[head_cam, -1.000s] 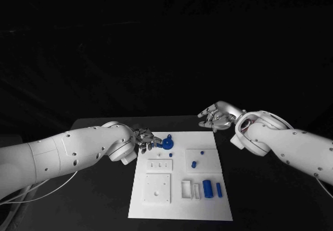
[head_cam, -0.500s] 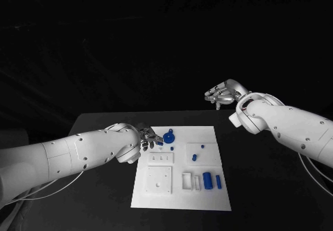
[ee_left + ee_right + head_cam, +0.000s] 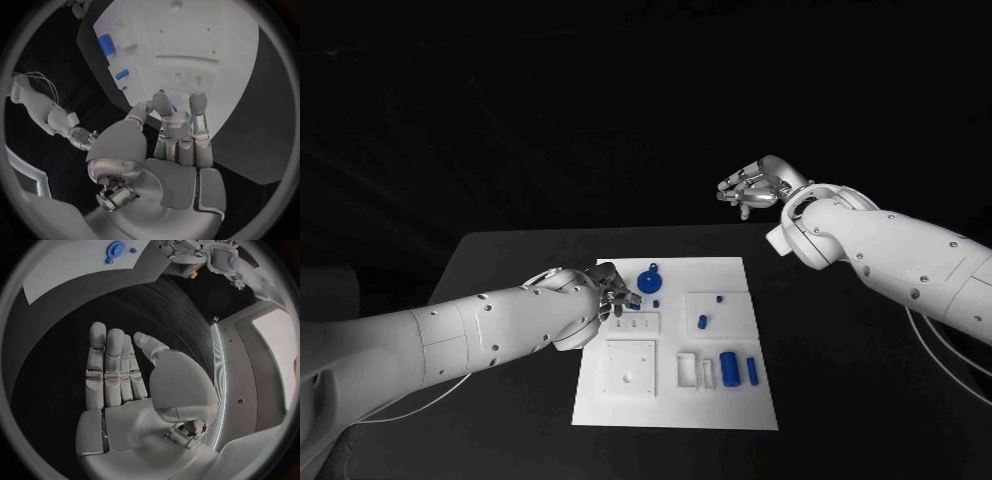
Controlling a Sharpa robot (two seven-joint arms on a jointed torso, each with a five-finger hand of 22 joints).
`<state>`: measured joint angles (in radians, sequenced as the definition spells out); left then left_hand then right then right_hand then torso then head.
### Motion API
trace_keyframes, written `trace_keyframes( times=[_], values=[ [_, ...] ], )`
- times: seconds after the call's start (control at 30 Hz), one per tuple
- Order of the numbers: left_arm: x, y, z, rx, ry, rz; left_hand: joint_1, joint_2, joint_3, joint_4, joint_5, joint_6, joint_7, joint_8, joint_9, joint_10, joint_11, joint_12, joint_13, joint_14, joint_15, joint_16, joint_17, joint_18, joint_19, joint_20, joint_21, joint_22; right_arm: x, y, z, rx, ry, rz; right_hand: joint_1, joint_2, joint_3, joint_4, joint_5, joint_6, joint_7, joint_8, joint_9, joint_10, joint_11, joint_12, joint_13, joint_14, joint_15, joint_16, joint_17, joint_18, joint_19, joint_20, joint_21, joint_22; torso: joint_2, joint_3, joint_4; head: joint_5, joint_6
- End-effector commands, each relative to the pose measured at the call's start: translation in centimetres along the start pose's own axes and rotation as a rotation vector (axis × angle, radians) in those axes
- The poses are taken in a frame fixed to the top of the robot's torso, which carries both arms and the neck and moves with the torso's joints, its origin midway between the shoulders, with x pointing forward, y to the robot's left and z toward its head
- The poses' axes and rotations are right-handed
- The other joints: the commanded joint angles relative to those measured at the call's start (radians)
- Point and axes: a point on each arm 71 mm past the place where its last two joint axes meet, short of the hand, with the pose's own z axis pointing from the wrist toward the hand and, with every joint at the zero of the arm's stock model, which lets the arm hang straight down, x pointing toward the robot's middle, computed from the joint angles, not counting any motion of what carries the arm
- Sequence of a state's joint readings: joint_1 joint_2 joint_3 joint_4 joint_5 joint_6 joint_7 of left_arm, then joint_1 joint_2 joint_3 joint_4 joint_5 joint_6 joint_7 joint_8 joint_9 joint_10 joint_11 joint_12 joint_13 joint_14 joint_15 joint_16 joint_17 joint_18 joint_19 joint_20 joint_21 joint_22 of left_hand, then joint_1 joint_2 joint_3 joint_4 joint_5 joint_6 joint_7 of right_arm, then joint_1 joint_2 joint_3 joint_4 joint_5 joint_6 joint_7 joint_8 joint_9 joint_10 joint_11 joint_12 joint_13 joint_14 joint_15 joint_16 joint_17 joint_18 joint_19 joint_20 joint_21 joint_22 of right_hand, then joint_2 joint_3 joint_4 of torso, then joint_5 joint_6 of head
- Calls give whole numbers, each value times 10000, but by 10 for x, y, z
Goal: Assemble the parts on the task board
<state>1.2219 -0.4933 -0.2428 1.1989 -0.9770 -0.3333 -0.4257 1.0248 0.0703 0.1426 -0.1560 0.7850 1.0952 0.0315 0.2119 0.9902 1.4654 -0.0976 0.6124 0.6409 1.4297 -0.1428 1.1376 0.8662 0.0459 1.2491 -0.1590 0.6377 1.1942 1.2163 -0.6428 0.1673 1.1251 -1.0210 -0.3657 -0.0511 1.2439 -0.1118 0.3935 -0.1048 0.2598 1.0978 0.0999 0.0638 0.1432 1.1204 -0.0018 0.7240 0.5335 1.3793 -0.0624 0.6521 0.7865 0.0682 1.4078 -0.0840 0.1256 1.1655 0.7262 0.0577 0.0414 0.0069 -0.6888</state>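
Risen off the table, right hand (image 3: 119,385) flat, empty; left hand (image 3: 172,145) curled, holding a small blue part.

I see matt white plastic task board (image 3: 733,400), glossy blue parts (image 3: 731,368), satin metal hands (image 3: 178,132), matt black table (image 3: 516,260).

1. Both arms are clad in smooth, glossy white shells, rounded and bulging at the joints.
2. Small dark screw holes dot the shells of the left arm (image 3: 459,335) and right arm (image 3: 906,255).
3. A thin pale cable trails beneath the left arm's shell.
4. The left hand (image 3: 172,135) is silver metal with grey segmented fingers and pale pads.
5. The right hand (image 3: 122,375) matches it: silver, jointed, with a broad rounded thumb base.
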Motion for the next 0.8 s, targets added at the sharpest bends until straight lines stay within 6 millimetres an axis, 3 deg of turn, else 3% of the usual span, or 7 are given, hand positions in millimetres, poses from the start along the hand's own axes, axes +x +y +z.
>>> trace_keyframes(
  times=[0.03,0.27,0.8],
  values=[
    [3,1,3,75,-349,352,101,16,1073,-1132,66,534,-488,-53,-8,201,2,-48,8,99,-1,36,10,-82,91,-7,-53,43,0,2,1,-127,-51,-146,5,-32,-86,-17,68,-41,7,-9,-29,63,-4,18,22,69,-19,17,23,83,40,2,-58,43,25,-14,-12,-27,-11],
    [14,7,6,-13,-246,497,118,-2,1108,-1150,66,587,-489,-106,-63,223,10,-42,29,102,4,86,40,-69,202,11,-185,318,1,3,1,-132,-15,-194,23,-22,-229,-82,75,-55,13,-10,-56,68,-1,37,68,65,-18,59,75,83,69,1,-97,142,6,-11,16,-78,-86],
    [22,12,11,-85,-149,753,144,4,1097,-1133,24,583,-480,-131,-83,220,9,-51,36,101,11,82,13,-82,303,9,-483,598,4,5,1,-152,123,-247,60,25,-402,-144,62,-80,21,-13,-79,64,2,21,94,48,-18,55,91,88,83,7,-188,266,19,-16,-3,-116,-158]
  ],
)
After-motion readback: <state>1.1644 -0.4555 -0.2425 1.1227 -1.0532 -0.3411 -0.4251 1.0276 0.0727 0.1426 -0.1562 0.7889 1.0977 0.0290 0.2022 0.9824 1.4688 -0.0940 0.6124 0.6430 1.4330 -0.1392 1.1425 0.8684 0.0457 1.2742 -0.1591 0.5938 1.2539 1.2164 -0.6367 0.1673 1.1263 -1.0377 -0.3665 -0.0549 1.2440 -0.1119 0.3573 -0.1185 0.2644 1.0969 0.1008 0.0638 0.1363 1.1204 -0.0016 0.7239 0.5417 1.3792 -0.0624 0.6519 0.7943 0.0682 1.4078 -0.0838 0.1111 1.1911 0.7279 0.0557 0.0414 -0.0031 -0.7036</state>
